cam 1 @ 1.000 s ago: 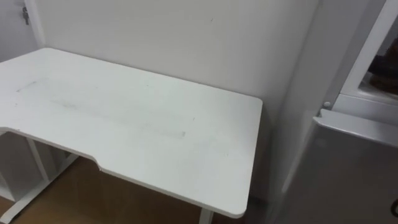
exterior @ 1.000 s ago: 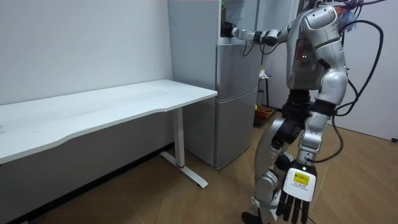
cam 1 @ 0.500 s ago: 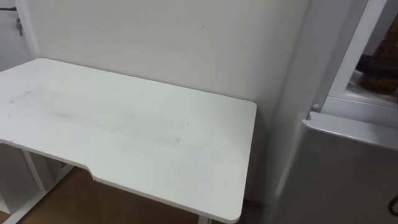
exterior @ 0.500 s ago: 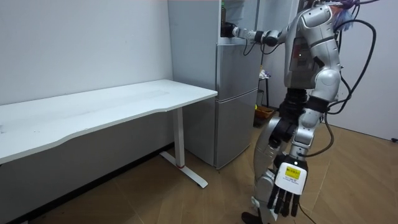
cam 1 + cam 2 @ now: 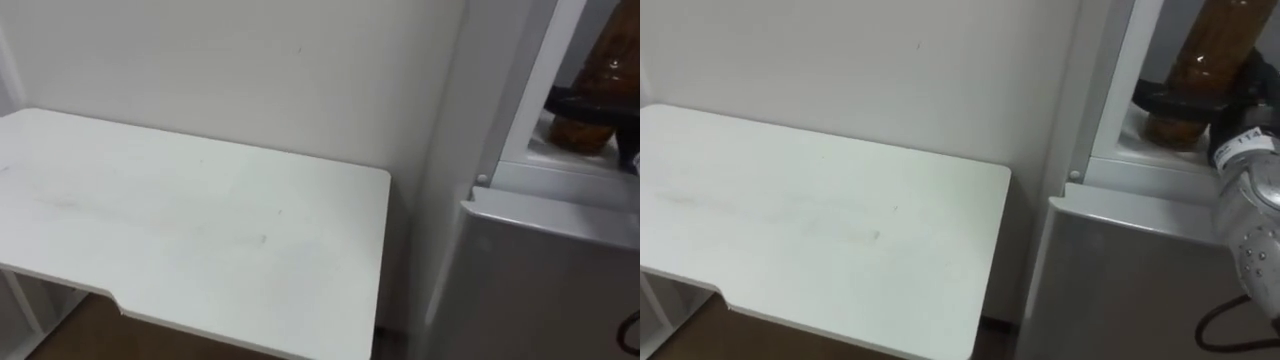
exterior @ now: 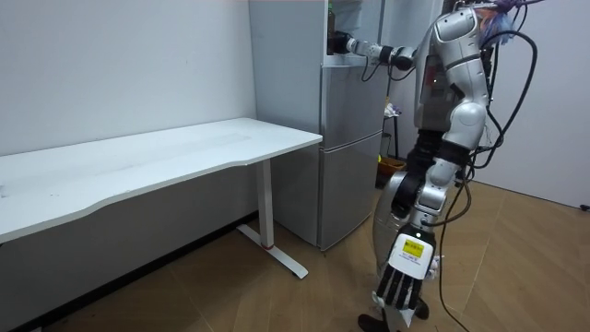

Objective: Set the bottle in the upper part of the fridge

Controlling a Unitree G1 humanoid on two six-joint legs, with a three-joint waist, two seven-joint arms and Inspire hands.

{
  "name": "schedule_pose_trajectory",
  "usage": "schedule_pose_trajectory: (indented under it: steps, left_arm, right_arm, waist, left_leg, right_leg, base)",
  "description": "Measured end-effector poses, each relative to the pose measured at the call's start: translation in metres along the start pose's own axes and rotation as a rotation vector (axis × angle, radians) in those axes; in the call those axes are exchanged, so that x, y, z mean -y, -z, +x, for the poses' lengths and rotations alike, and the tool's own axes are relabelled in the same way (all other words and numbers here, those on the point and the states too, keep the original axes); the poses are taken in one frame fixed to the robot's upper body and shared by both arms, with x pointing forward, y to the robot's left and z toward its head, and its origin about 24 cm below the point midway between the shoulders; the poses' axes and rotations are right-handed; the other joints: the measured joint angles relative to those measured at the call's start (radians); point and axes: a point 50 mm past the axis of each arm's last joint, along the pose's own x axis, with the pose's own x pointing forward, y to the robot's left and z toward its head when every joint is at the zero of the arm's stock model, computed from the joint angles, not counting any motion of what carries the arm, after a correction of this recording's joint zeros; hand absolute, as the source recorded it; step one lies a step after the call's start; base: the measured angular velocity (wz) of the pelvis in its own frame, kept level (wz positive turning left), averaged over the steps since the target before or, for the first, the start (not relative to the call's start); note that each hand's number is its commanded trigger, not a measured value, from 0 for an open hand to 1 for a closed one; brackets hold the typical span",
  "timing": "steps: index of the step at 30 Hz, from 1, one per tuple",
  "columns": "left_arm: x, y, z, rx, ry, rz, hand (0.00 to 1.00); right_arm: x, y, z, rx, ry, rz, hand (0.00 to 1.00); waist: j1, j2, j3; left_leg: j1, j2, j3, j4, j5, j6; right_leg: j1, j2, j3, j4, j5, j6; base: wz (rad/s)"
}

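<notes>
A bottle [image 5: 1206, 62] of brown liquid stands upright in the open upper fridge compartment, its base at the white shelf edge [image 5: 1140, 150]. My right hand [image 5: 1185, 103] reaches in from the right, dark fingers open round the bottle's lower part. The left eye view shows the same bottle [image 5: 592, 110] and right hand [image 5: 572, 102] at its right edge. In the room view I stand facing the grey fridge [image 6: 350, 138], right arm stretched into its top section. My left hand [image 6: 400, 286] hangs low by my leg, fingers straight and holding nothing.
The fridge's lower door [image 5: 1120, 270] is closed. A white table [image 5: 200, 230] stands left of the fridge against the white wall, a narrow gap between them. In the room view, wooden floor [image 6: 516, 277] stretches behind me.
My head camera has turned right, bringing the bottle and right hand further into view. In the room view my left arm has swung toward that view's left and my torso has straightened.
</notes>
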Motion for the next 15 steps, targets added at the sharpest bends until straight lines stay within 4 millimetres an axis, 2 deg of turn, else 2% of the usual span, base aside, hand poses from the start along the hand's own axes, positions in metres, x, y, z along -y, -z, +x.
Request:
schedule_pose_trajectory:
  steps: [6, 11, 15]
  left_arm:
    - [0.001, 0.0, 0.0, -0.006, 0.002, 0.002, 0.0]
    - [0.001, -0.001, 0.0, -0.01, -0.009, -0.001, 0.0]
    - [0.002, -0.001, 0.001, -0.02, -0.015, 0.001, 0.0]
  right_arm:
    - [-0.004, 0.002, -0.008, 0.008, -0.019, -0.006, 0.0]
    - [-0.01, 0.005, -0.017, 0.021, -0.061, -0.008, 0.0]
    - [-0.011, 0.017, -0.026, -0.004, -0.082, -0.009, 0.0]
  waist:
    - [-0.001, -0.008, -0.005]
    - [-0.017, -0.011, -0.0049]
    - [-0.017, -0.011, -0.0034]
  left_leg:
    - [0.01, 0.0, 0.005, -0.009, 0.0, 0.0]
    - [0.018, 0.001, 0.011, -0.012, 0.0, 0.0]
    - [0.036, 0.002, 0.021, -0.017, -0.002, 0.001]
  right_leg:
    - [0.004, 0.001, 0.009, 0.001, 0.0, 0.0]
    - [0.007, 0.003, 0.022, 0.001, 0.0, 0.0]
    - [0.021, 0.005, 0.034, 0.001, -0.001, 0.002]
  base:
    - [-0.03]
    - [-0.04]
    - [-0.08]
